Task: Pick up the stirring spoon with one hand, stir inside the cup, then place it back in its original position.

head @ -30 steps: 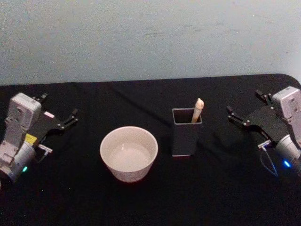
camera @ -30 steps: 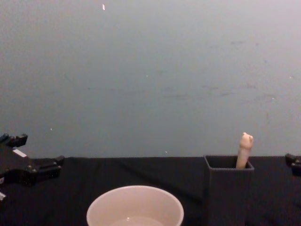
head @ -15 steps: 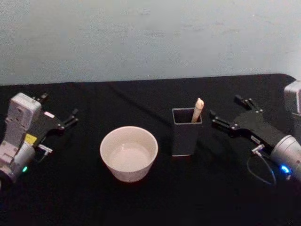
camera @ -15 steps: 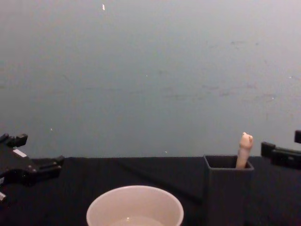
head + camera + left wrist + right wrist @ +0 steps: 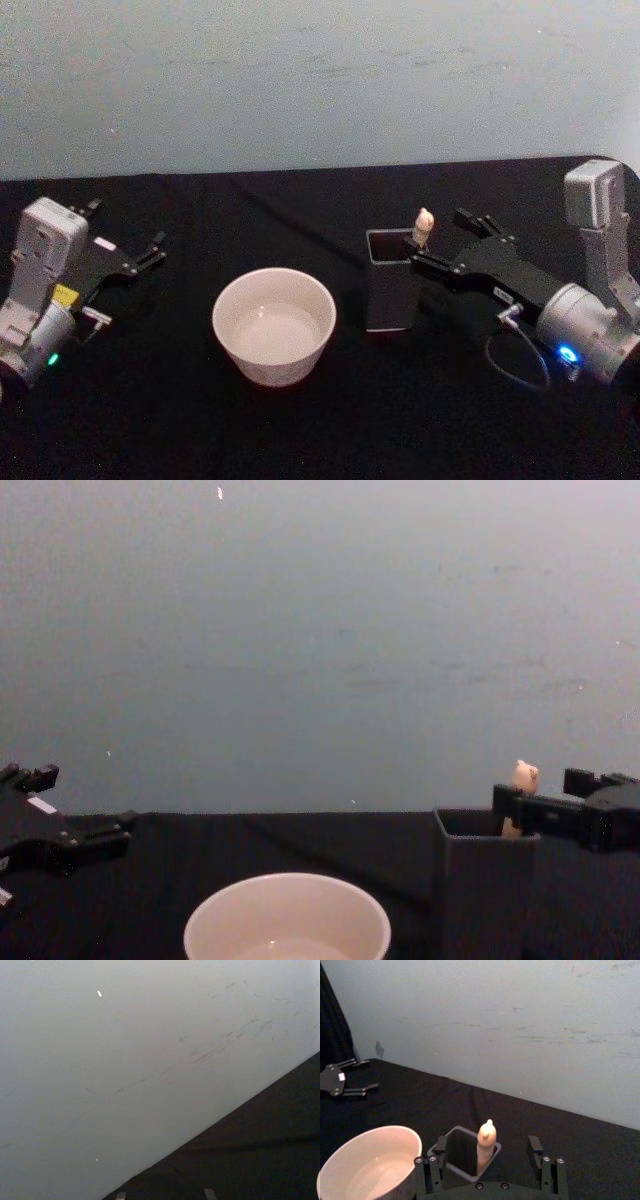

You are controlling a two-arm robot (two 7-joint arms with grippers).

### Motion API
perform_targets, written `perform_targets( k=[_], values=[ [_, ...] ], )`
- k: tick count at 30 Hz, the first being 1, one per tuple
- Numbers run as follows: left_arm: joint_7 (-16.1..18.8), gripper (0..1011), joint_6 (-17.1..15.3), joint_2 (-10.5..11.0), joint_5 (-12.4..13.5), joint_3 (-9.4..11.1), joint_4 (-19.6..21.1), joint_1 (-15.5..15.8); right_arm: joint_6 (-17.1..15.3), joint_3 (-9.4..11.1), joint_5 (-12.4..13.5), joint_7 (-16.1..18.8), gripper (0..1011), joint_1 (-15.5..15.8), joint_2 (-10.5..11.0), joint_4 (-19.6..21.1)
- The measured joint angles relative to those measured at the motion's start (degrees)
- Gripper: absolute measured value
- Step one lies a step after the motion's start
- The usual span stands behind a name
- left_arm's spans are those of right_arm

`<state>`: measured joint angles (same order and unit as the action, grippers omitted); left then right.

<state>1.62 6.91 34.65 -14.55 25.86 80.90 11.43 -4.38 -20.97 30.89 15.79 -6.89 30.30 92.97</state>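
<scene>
Leftmost, the left gripper is sitting parked well off to the side, fingers spread apart, holding nothing. Further right, the cup is resting on the black table, between the two grippers and nearer the left one. Just beside the cup, the holder is standing upright directly under the right gripper's fingertips. The stirring spoon is poking out of the holder, knobby tip up, bowl hidden inside. The right gripper is hovering at rim height, fingers wide apart and straddling the handle. In the right wrist view the spoon is showing clear gaps to each finger, so nothing is being gripped. In the chest view one finger is overlapping the handle, hiding those gaps.
</scene>
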Motion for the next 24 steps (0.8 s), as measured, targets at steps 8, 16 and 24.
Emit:
perform_targets(
  k=[8,16,24],
  values=[
    [0.0,1001,0.0,0.0,0.0,0.0,0.0,0.0,-1.52,-0.07,-1.32,-0.59,1002,-2.11,-3.28,-2.29],
    [0.0,1001,0.0,0.0,0.0,0.0,0.0,0.0,-2.25,-0.16,-3.21,-0.59,1002,-3.31,-4.99,-3.83],
    [0.0,1001,0.0,0.0,0.01,0.0,0.0,0.0,-2.26,-0.16,-3.14,-0.6,1002,-3.26,-4.87,-3.73]
  ],
)
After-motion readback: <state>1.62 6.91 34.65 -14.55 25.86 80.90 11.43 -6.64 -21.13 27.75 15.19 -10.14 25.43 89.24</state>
